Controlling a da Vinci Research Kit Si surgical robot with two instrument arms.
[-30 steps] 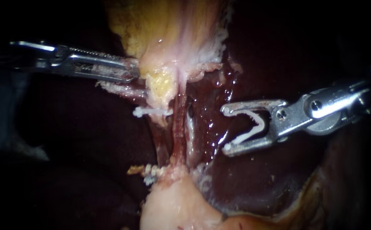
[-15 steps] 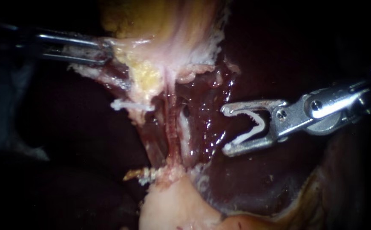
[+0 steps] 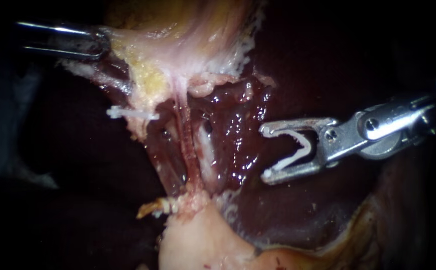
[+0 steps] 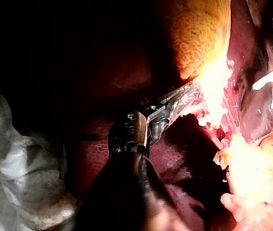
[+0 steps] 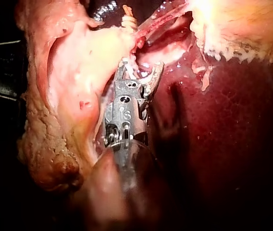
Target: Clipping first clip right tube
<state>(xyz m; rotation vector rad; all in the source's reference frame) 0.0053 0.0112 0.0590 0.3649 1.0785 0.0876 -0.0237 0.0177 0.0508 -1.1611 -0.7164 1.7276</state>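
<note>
— Jaws of the left instrument (image 3: 100, 45)?
— Closed on the pale edge of the gallbladder (image 3: 187, 40), far to the left in the endoscope view. The tissue there stretches taut toward them.
— And the right instrument (image 3: 265, 152)?
— Its jaws stand wide apart, yet both touch the white clip (image 3: 304, 148) seated between them, so it holds that clip from 2 sides. It hangs over the dark, wet liver (image 3: 303, 220).
— Where is the tube?
— A reddish tube (image 3: 187, 150) runs from the gallbladder down to a pale lump of tissue (image 3: 197, 240). A paler strand (image 3: 205, 150) lies just beside it on the right instrument's side. Which of the 2 is the right tube, the view does not settle. The white clip is apart from both, its mouth turned toward them.
— Other clips?
— 2, already fitted: an upper clip (image 3: 127, 113) near the gallbladder and a lower clip (image 3: 170, 205) by the lump, both on the tube's far side.
</note>
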